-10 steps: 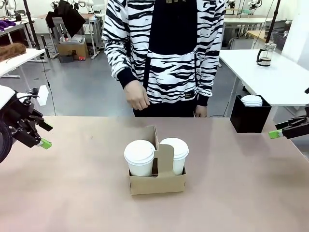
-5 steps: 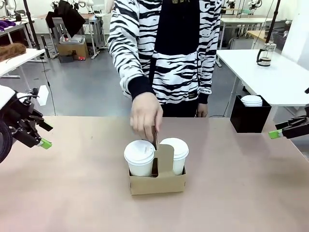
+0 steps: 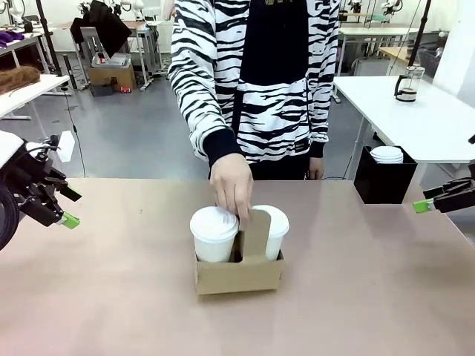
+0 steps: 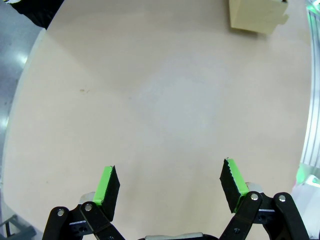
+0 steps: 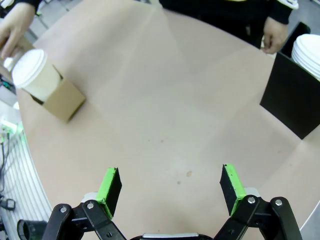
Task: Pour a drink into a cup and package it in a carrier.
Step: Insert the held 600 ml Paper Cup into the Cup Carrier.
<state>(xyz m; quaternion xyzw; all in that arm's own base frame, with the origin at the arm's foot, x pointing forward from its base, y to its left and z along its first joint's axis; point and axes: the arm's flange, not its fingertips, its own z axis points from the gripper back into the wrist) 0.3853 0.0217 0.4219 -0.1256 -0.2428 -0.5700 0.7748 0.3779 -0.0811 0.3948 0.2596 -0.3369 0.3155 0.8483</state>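
Note:
The brown cardboard carrier [image 3: 239,274] sits at the table's middle with two white lidded cups, one [image 3: 214,231] on the left and one [image 3: 273,225] on the right. A person's hand [image 3: 231,185] pinches the carrier's upright handle tab. The lids hide the drink. My left gripper [image 3: 70,208] hovers open over the table's left edge, far from the carrier. At the right edge my right gripper [image 3: 434,199] is open too. The left wrist view has open fingers [image 4: 170,187] above bare tabletop, with the carrier's corner [image 4: 257,15] far off. The right wrist view shows open fingers [image 5: 170,187], the carrier [image 5: 62,102] and a cup [image 5: 32,75].
A black box [image 3: 382,182] topped with a stack of white lids [image 3: 387,154] stands at the table's far right. A glass pot [image 3: 407,83] stands on a white table behind it. The person stands at the far edge, the other hand [image 5: 272,37] hanging near the box.
The person's hand came down from waist height onto the carrier's handle tab. The carrier with its cups has shifted slightly left. Neither arm has moved.

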